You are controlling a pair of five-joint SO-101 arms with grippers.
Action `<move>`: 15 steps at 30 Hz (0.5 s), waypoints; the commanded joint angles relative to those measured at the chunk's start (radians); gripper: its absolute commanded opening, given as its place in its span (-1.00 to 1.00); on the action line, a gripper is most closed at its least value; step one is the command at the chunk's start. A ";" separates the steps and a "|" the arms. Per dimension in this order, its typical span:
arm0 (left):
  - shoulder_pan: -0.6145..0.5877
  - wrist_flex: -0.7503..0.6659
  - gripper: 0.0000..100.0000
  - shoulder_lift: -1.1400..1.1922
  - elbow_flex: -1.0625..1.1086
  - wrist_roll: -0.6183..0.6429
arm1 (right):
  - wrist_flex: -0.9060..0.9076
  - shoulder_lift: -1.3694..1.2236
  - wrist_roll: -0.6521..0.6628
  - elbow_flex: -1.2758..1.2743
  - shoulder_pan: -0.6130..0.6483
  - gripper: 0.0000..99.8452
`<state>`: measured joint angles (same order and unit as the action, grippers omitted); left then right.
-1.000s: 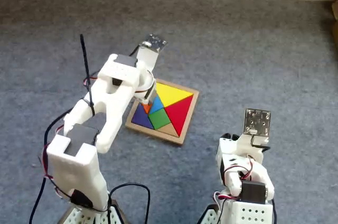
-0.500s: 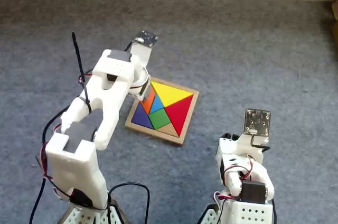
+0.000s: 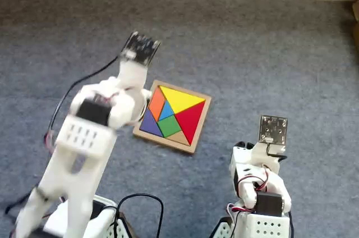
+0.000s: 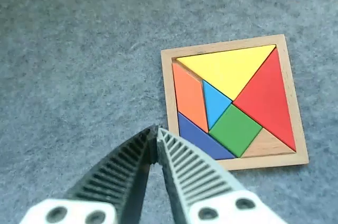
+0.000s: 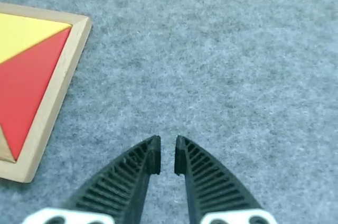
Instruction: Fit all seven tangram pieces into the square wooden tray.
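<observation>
Overhead, tray point(image 3: 199, 127) full (seven pieces point(image 3: 179, 99)); left gripper point(image 4: 156, 131) together, right gripper point(image 5: 166, 154) narrowly apart

Left arm point(image 3: 106, 114): swung up and back toward its base, off the square wooden tray point(image 3: 203, 124) (a second earlier its white links lay across the tray's left side).
Left gripper point(image 4: 156, 131): lifted away from the pieces and ended over the grey carpet point(image 3: 269, 53), just beside the tray's edge.
Orange parallelogram piece point(image 4: 190, 96): went from mostly covered by the gripper to fully uncovered, flat in the tray.
</observation>
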<state>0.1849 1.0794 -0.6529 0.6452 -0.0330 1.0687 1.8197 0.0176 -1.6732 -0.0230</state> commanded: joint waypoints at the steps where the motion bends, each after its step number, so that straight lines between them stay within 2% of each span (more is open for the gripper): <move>1: -0.088 -0.112 -0.99 -0.240 0.202 0.009 | 0.036 0.015 0.011 -0.091 -0.007 -0.87; 3: -0.131 -0.149 -0.99 -0.305 0.286 0.009 | 0.058 0.016 0.011 -0.091 -0.005 -0.88; 6: -0.191 -0.178 -0.99 -0.384 0.387 0.008 | 0.051 0.016 0.011 -0.091 -0.005 -1.00; 15: -0.298 -0.181 -0.99 -0.607 0.654 0.006 | 0.061 0.016 0.011 -0.091 -0.005 -0.99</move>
<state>-0.0836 0.9183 -1.1577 1.2190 -0.0330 1.1132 1.8197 0.0176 -1.6732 -0.0230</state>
